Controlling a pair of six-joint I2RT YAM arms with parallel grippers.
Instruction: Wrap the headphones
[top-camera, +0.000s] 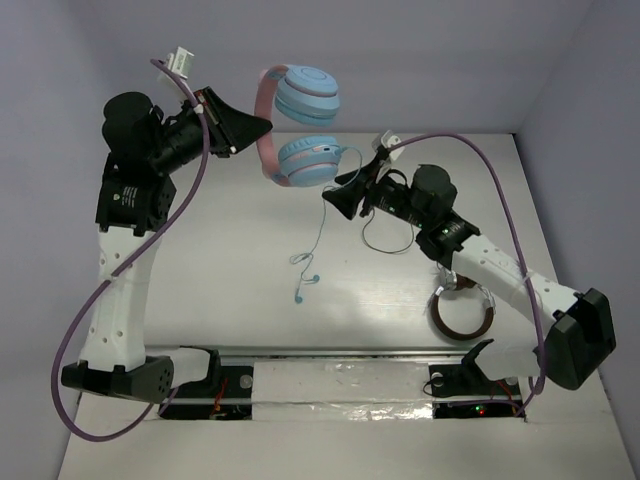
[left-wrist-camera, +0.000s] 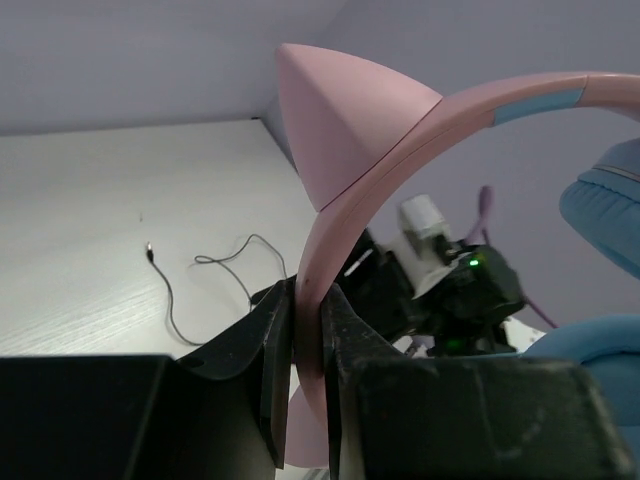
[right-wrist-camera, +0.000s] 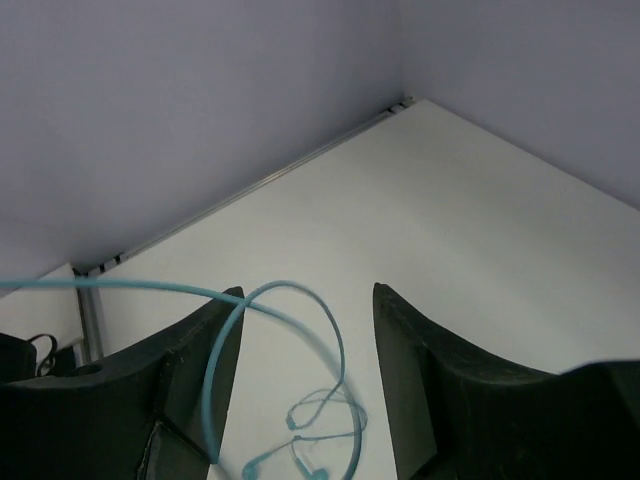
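Pink headband (left-wrist-camera: 400, 130) is sitting clamped in your left end effector (top-camera: 262, 127), holding the headphones (top-camera: 300, 125) aloft above the table (top-camera: 230, 280); your right end effector (right-wrist-camera: 305, 300) is gaping open, the light-blue cable (right-wrist-camera: 335, 340) looping through its gap.

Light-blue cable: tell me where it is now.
Centre of the top view: the light-blue cable hangs from the lower earcup, crosses the open right gripper, and trails onto the table between both arms.
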